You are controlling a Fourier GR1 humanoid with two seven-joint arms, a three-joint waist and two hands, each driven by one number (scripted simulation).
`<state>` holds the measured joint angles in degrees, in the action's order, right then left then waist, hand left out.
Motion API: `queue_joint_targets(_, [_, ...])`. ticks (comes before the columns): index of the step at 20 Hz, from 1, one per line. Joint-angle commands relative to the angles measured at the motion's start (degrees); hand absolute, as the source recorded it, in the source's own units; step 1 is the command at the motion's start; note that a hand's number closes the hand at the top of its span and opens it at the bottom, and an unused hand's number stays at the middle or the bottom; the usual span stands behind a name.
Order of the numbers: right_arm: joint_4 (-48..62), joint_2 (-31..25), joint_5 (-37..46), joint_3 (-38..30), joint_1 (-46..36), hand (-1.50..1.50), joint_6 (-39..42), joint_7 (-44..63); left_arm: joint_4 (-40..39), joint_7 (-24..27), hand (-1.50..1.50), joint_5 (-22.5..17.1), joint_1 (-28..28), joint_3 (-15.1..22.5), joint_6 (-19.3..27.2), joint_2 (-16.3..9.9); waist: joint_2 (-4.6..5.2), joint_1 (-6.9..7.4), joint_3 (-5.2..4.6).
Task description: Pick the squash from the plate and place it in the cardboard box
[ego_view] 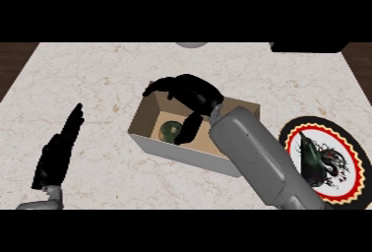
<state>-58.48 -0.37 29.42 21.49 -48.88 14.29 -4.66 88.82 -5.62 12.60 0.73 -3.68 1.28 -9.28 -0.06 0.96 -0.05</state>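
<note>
My right forearm [258,157] sits nearest the lens, crossing from the lower right up to the cardboard box [149,123]. The marble counter [102,74] carries everything. The box stands at centre, open-topped. The plate [349,147] lies just right of the box, partly hidden by the forearm. Right hand [190,93] hovers over the box, fingers relaxed, holding nothing. Left hand [62,145] rests released at lower left. The squash [170,130] lies inside the box.
</note>
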Motion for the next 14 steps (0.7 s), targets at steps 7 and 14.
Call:
queue_joint_targets(7, [3.47,0.34,-20.44,-7.51,0.47,-1.50,-10.93,-1.96,-3.24,2.98,0.00,-0.43,0.95,-1.40,-0.53,-0.84,0.52,0.65,0.05])
queue_joint_targets(14, [9.98,-3.38,-29.75,-22.73,-3.97,-1.50,-6.36,-4.50,1.48,-0.95,0.00,0.22,0.88,-0.65,0.66,0.20,0.44,-0.04,0.11])
